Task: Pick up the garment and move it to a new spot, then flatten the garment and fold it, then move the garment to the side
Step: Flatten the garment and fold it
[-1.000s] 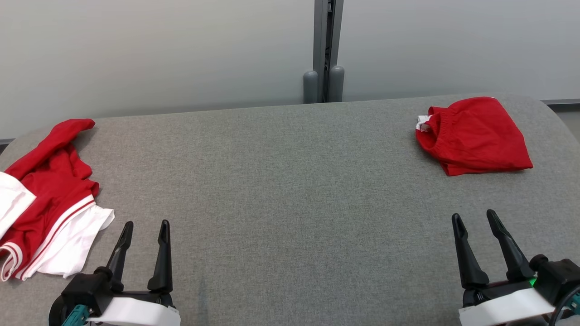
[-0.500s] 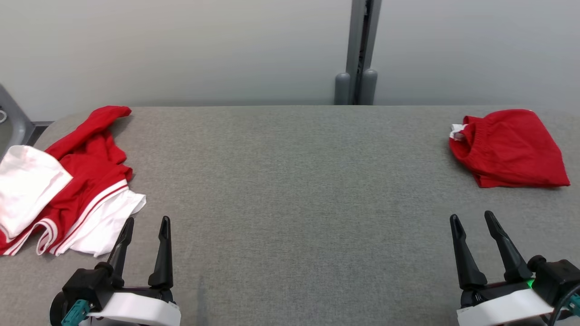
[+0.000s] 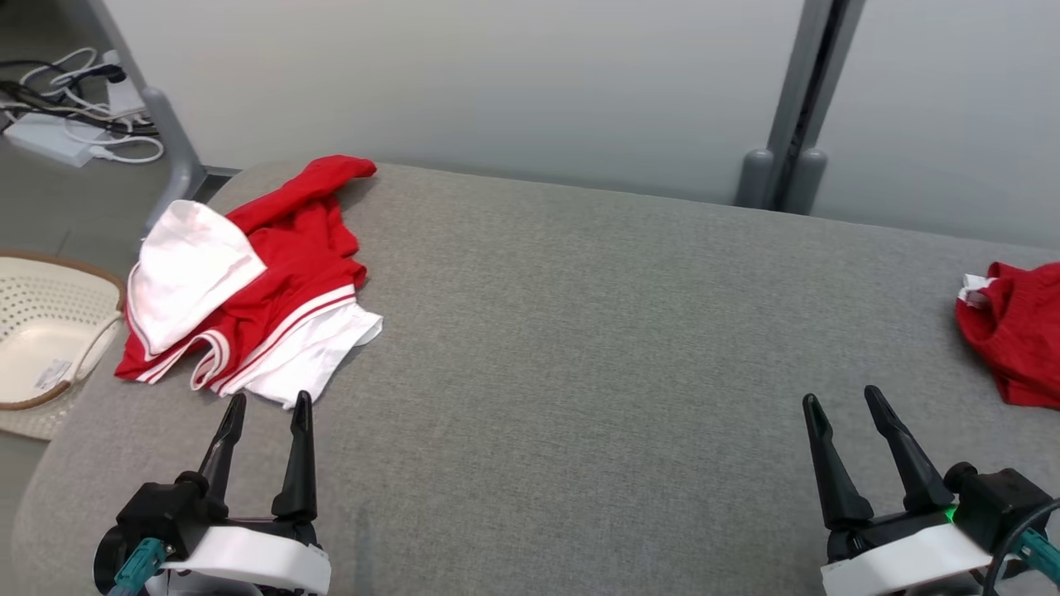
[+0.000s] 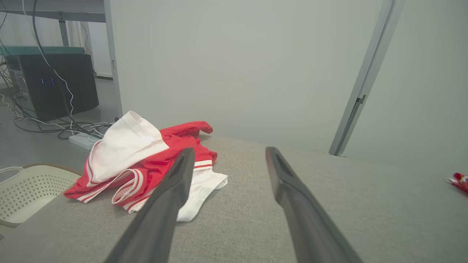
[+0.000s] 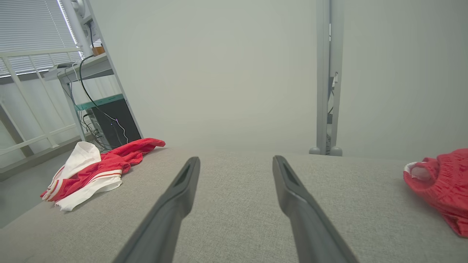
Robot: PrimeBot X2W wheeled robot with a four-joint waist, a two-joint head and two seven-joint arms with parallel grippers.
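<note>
One red-and-white garment is pictured crumpled at the left end of the grey padded table, just beyond the left gripper, whose jaws are spread wide and empty. The right gripper, likewise wide and holding nothing, is kept well apart, near a second red piece. For a clean pickup, the heap is best pinched through its upper layers near the middle, so nothing is dragged toward the basket past the table's edge.

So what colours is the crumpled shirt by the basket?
The crumpled shirt is red and white, with thin stripes along its edges. The head view shows it best.
</note>
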